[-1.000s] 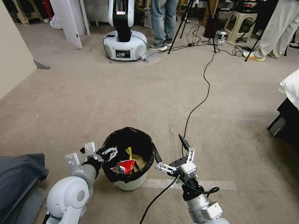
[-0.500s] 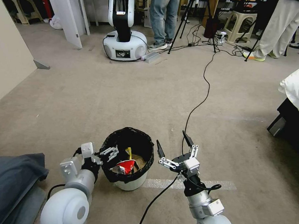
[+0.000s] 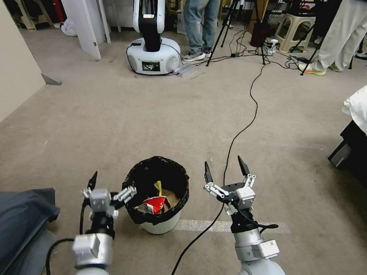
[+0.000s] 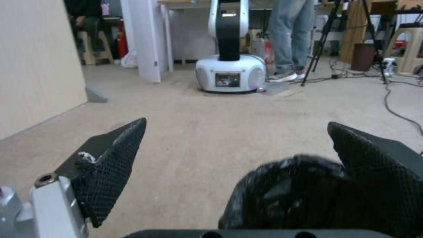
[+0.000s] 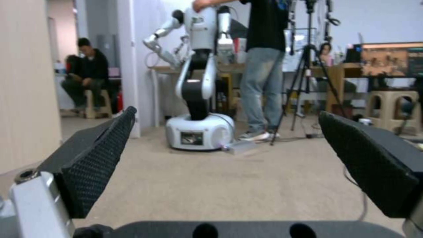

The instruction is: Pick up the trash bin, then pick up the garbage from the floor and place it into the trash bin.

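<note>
Two tools flank the bin point(image 3: 158, 193) on my head feed, both released and holding nothing. My left tool point(image 3: 107, 185) sits just beside the bin's left side, fingers spread wide and pointing forward; one finger point(image 3: 125, 193) is close against the black liner at the rim, though I cannot tell whether it touches. From the left wrist camera I see that tool point(image 4: 238, 158) gaping, with the crinkled liner of the bin point(image 4: 286, 195) bulging up next to one finger point(image 4: 374, 165). My right tool point(image 3: 226, 168) is near the bin's right side but apart from it, its two dark fingertips pointing up and forward, well separated. On the right wrist camera the tool point(image 5: 229, 145) frames bare carpet and the room beyond.

The bin stands upright on the floor point(image 3: 110, 121), right in front of my base, its near edge over a strip of tape point(image 3: 228, 226). Inside I see garbage point(image 3: 157, 199): a red-and-white wrapper, something yellow and crumpled brown paper. A black cable point(image 3: 241, 128) snakes across the floor past the right tool.
</note>
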Robot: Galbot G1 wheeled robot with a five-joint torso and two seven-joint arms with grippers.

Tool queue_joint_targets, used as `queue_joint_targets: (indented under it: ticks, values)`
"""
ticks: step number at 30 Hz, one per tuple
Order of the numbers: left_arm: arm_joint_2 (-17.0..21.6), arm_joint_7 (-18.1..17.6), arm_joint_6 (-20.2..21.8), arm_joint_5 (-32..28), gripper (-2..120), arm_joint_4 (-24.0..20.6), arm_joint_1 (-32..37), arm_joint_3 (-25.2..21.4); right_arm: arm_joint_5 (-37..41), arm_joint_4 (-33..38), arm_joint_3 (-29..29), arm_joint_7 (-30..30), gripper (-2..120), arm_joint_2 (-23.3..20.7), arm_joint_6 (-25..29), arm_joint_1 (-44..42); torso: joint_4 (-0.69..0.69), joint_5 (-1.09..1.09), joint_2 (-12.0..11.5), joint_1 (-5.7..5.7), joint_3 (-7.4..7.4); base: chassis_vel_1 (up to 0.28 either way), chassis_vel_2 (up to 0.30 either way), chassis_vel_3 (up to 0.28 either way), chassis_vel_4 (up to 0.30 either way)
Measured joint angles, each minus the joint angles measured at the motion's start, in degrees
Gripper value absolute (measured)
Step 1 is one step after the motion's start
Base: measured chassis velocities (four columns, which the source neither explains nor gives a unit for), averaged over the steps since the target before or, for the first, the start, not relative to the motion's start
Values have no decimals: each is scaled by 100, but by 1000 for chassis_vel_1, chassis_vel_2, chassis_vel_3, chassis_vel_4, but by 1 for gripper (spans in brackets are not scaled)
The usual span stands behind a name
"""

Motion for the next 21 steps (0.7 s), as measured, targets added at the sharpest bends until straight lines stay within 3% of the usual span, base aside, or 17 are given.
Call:
queue_joint_targets:
  ticks: [3,6,21]
  values:
    - [-29,-55,-335,133,100,220,82,-5,-88,-67,9,125,100,70,-23,-21,0,0,0,0,0,0,0,0,0]
    - [-26,-89,-416,153,100,269,111,-13,-147,-97,13,131,100,95,-23,-27,0,1,0,0,0,0,0,0,0]
    - [-22,-128,-397,170,100,281,109,-15,-208,-99,28,134,100,107,-37,-27,0,0,0,0,0,0,0,0,0]
